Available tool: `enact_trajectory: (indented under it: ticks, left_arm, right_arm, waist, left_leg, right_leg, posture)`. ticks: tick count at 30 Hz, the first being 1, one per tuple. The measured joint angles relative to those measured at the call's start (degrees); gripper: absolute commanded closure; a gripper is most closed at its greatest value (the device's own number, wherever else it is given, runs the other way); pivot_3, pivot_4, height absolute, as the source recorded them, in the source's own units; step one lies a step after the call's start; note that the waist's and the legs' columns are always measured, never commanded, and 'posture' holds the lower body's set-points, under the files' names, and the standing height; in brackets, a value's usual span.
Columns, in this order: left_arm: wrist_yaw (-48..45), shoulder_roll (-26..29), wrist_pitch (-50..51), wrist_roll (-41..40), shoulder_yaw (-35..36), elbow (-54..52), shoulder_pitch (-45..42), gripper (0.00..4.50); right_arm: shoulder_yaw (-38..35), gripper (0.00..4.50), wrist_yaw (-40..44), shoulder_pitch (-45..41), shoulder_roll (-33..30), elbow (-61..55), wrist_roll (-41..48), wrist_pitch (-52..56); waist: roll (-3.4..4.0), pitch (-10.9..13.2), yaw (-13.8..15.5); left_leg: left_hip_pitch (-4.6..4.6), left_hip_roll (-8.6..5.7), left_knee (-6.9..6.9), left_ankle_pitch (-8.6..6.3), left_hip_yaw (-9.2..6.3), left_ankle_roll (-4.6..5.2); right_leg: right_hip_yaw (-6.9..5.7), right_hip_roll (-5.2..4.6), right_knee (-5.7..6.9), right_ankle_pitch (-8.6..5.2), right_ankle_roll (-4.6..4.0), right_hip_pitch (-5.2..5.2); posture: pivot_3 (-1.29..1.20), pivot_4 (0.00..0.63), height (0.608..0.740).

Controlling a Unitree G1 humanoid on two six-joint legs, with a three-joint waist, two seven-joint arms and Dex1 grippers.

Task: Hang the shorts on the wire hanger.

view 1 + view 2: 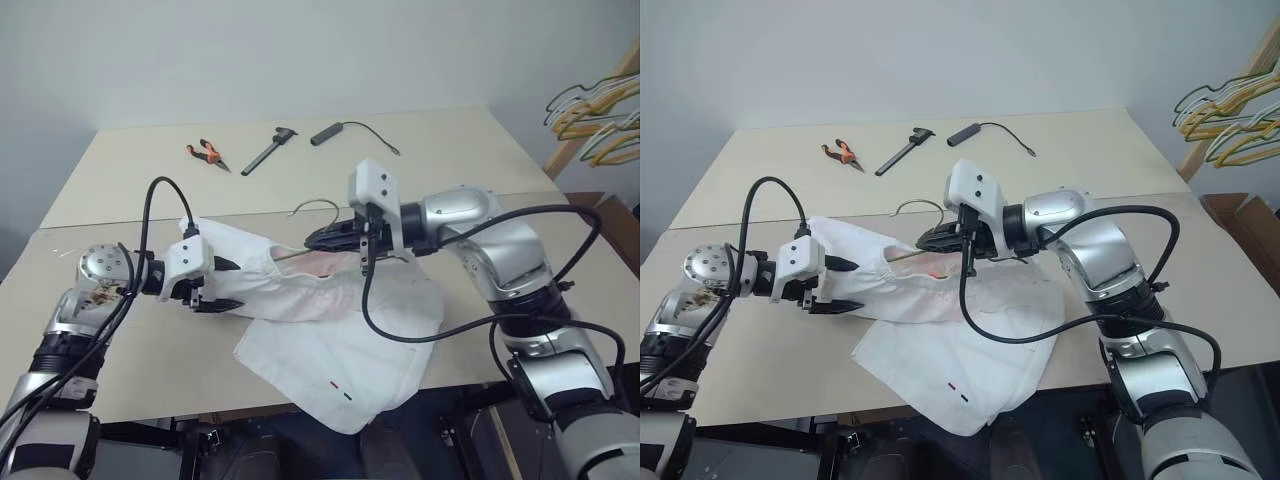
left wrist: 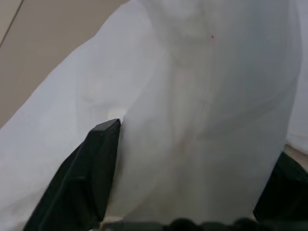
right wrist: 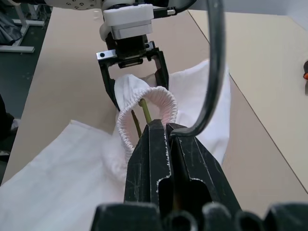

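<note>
The white shorts lie across the front of the table, one leg drooping over the front edge, small red and dark marks near the hem. My right gripper is shut on the neck of the wire hanger, just below its hook. The hanger's wire arms run into the gathered waistband. My left gripper is at the far end of the waistband from the right gripper. Its fingers stand apart with white cloth between them.
Orange-handled pliers, a black caliper-like tool and a black cabled probe lie at the back of the table. Bunched yellow, green and tan hangers hang on a wooden stand at the far right.
</note>
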Motion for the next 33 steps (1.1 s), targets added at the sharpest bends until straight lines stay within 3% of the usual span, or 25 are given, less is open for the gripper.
enact_trajectory:
  ticks: [8,27,33]
  left_arm:
    - [-1.14,-0.04,-2.73,0.43,0.00,2.39,-1.87,4.47]
    - [-2.76,2.52,-3.83,-0.85,1.33,1.79,-3.33,4.47]
    - [-1.23,2.12,-3.28,-1.07,1.61,1.55,-3.20,4.47]
  right_arm:
    - [-0.34,4.50,-0.20,-0.12,-0.43,0.50,-0.07,0.02]
    - [1.02,4.50,-0.44,1.71,-2.63,1.78,-6.71,-1.44]
    - [-2.16,4.50,-3.97,5.07,-1.45,0.36,-6.07,1.06]
  waist:
    - [-0.01,-0.02,-0.24]
    - [-0.02,-0.03,-0.18]
    - [-0.17,-0.15,0.00]
  left_leg:
    - [0.00,0.00,0.00,0.00,0.00,0.00]
    - [-0.01,0.00,0.00,0.01,0.04,-0.01]
    - [-0.02,0.00,0.01,0.01,0.00,-0.02]
  right_leg:
    - [0.00,0.00,0.01,0.00,0.00,-0.01]
    - [0.00,0.00,0.03,0.00,0.00,-0.03]
    - [0.00,0.00,0.04,0.00,0.00,-0.03]
  posture:
    - [-0.10,0.066,0.740]
    - [-0.09,0.066,0.740]
    - [-0.09,0.060,0.740]
